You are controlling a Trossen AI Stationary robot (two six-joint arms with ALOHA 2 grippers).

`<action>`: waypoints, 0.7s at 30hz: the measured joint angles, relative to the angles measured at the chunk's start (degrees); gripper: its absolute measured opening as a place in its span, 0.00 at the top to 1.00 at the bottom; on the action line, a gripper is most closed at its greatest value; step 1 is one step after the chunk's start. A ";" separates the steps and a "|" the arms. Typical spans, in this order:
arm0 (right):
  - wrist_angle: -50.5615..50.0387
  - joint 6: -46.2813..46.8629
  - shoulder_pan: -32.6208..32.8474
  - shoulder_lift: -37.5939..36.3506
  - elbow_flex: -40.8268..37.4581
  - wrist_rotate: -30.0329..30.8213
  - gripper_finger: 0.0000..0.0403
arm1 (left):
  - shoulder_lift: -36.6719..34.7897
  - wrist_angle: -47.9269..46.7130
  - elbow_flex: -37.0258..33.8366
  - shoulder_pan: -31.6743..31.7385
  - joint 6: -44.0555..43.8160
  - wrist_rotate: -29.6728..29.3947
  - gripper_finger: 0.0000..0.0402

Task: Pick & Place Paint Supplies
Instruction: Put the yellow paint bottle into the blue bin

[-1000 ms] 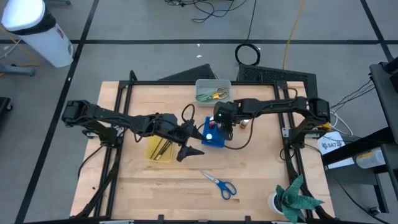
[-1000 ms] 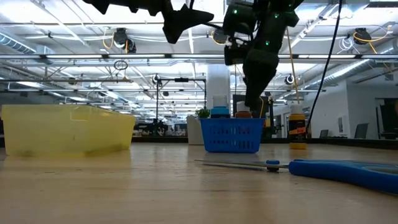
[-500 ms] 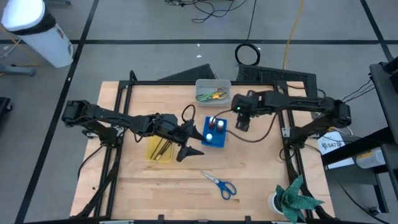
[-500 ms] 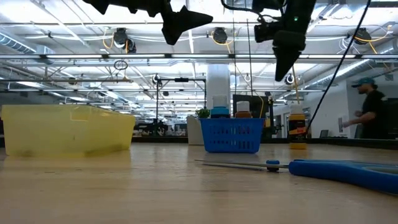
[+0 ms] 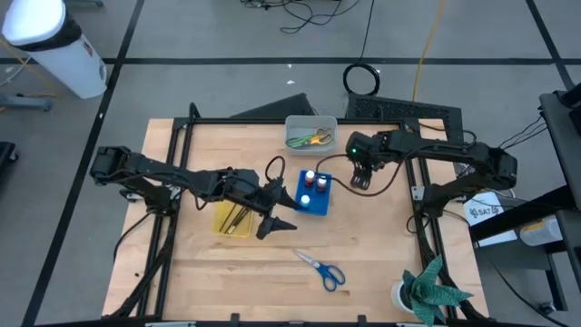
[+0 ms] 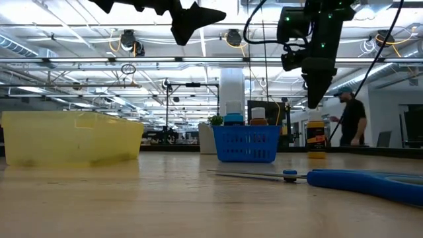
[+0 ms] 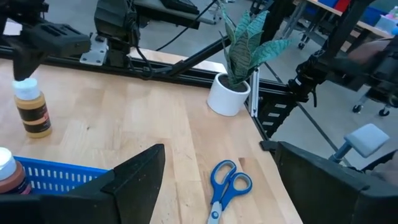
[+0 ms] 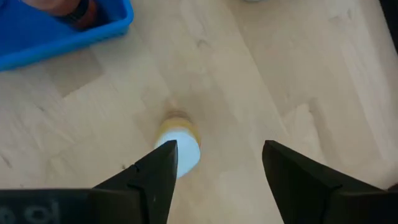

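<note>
High view, blue tray: the blue tray (image 5: 313,195) sits near the middle of the counter (image 5: 363,254) and holds three small paint bottles (image 5: 315,180).
High view, right gripper: the right gripper (image 5: 361,179) hangs just beside the blue tray, on its side away from the yellow tray, over the brown paint bottle; nothing is between its fingers.
High view, left gripper: the left gripper (image 5: 275,215) is raised between the yellow tray (image 5: 221,221) and the blue tray, its fingers spread and empty.
High view, other supplies: thin dark brushes (image 5: 240,215) lie in the yellow tray; green and yellow scissors (image 5: 309,139) lie in the grey bin (image 5: 310,121) beyond the blue tray; blue scissors (image 5: 321,268) lie flat on the counter nearer the front edge than the blue tray.
Low view: the blue tray shows bottle tops above its rim, and a brown paint bottle (image 6: 316,141) stands on the counter beside it, under the right gripper, which is just above it.
Left wrist view: spread fingers frame the blue scissors; the brown paint bottle stands apart from the blue tray; a potted plant (image 7: 239,68) stands at the counter's corner.
Right wrist view: fingers spread, with the white-topped brown bottle straight below between them, untouched, near the blue tray's corner.
</note>
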 joint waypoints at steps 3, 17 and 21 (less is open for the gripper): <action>1.45 0.00 -0.55 -0.04 -0.70 -0.08 0.44 | -0.01 0.00 0.00 0.02 0.09 -0.02 0.19; 3.82 0.00 -0.58 0.00 -3.74 -5.91 0.45 | -0.01 -0.03 0.00 0.02 0.14 -2.95 0.22; 3.92 -0.02 -0.56 0.00 -3.74 -5.91 0.49 | 0.01 -0.04 0.00 0.00 0.14 -2.95 0.22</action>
